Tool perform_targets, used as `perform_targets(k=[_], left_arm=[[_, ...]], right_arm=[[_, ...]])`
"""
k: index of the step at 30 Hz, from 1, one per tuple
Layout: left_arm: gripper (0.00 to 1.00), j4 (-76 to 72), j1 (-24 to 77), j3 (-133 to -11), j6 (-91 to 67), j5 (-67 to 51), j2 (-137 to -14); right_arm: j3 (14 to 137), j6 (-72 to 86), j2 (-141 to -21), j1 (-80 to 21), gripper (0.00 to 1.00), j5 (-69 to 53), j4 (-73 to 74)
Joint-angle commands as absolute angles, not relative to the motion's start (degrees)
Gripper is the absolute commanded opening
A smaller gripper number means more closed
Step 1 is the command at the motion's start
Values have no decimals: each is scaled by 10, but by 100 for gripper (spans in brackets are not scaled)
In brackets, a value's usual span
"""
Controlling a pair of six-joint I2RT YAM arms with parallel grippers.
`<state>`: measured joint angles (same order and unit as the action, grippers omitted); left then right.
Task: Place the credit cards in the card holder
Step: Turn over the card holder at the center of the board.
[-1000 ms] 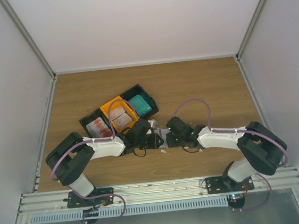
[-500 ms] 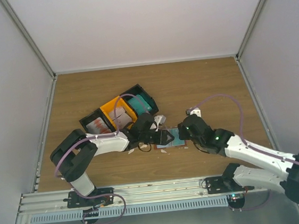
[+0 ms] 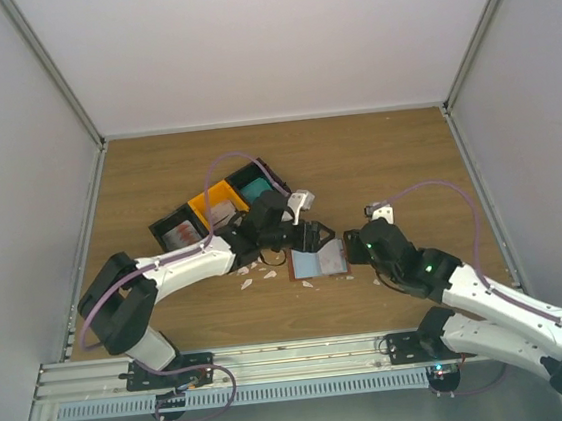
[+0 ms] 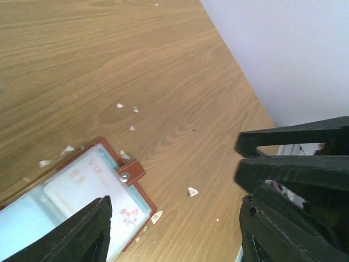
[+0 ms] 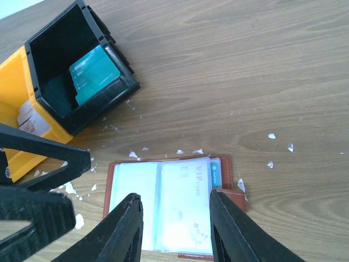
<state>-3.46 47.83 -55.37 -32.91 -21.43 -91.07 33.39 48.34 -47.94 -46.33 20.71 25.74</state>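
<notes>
The reddish-brown card holder point(image 3: 319, 261) lies open on the table, its clear sleeves up. A white card point(image 5: 188, 199) sits in the right sleeve and a teal card edge point(image 5: 215, 173) shows behind it. The holder's tab point(image 4: 131, 171) points toward the right arm. More credit cards lie in the bins: a teal one point(image 5: 92, 76), whitish ones point(image 3: 223, 215) and red-marked ones point(image 3: 181, 238). My left gripper point(image 3: 306, 234) hangs open just behind the holder, nothing between its fingers point(image 4: 82, 232). My right gripper point(image 5: 177, 229) is open at the holder's right side, holding nothing.
Three bins stand in a row at the back left: black point(image 3: 174, 230), orange point(image 3: 210, 200) and black point(image 3: 258, 185). Small white scraps point(image 3: 253, 274) litter the wood around the holder. The enclosure's white walls close off the table's far and side edges.
Both grippers have opened and drawn apart. The right arm has pulled back to the right, the left has shifted up and right, and the card holder now lies uncovered and open.
</notes>
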Motion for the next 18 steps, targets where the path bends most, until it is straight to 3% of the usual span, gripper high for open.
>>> perform_targets(k=[1, 8, 18], left_arm=[[64, -26, 471, -526, -331, -177, -896], [68, 102, 461, -535, -278, -34, -813], [99, 285, 420, -573, -156, 63, -692]], right_arm=[[321, 478, -458, -466, 36, 198, 257], [313, 439, -463, -465, 45, 113, 230], [324, 403, -513, -460, 55, 16, 164]])
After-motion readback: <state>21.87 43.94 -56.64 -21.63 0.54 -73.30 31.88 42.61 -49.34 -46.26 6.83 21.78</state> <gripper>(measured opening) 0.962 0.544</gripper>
